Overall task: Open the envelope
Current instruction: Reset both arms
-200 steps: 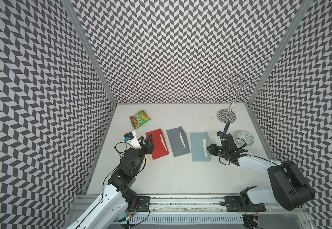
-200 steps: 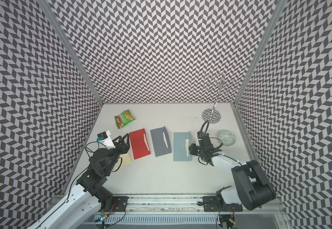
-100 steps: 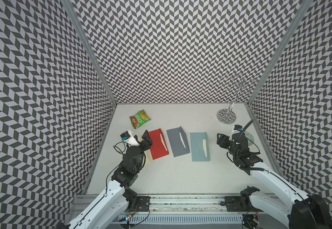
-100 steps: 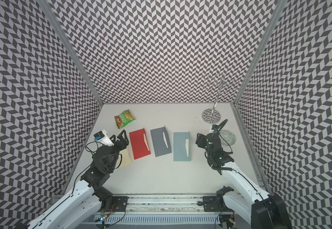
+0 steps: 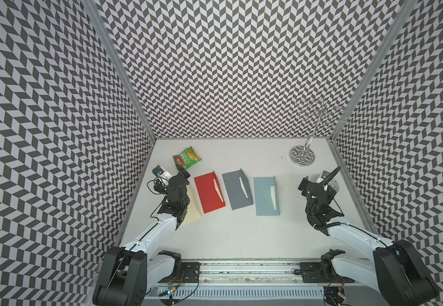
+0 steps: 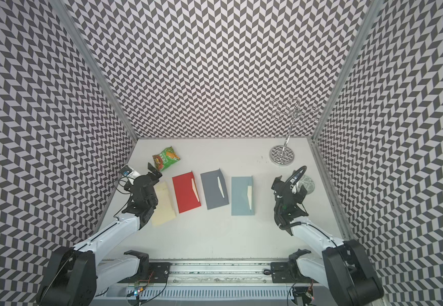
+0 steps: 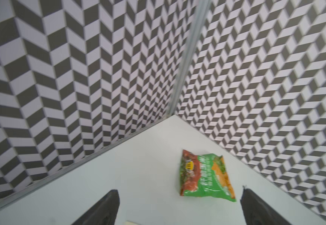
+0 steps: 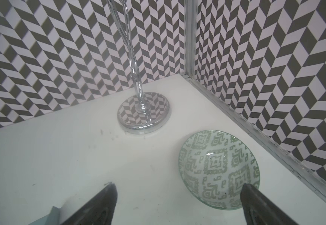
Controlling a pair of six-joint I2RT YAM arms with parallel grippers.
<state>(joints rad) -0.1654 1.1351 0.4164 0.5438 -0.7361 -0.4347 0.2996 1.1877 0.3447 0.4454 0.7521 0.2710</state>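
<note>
Left gripper (image 7: 179,194) jaws spread, empty | cream envelope (image 6: 163,204) behind jaws, under wrist | snack bag (image 7: 203,175) just ahead | right gripper (image 8: 178,185) jaws spread, empty | blue envelope (image 8: 49,218) behind one finger | red envelope (image 5: 209,193) and grey envelope (image 5: 237,193) between both grippers | patterned bowl (image 8: 218,167) at other finger | chrome stand (image 8: 143,113) beyond.

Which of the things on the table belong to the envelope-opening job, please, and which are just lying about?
For the job:
- cream envelope
- red envelope
- grey envelope
- light blue envelope

Just lying about:
- snack packet
- metal stand
- patterned glass bowl
</note>
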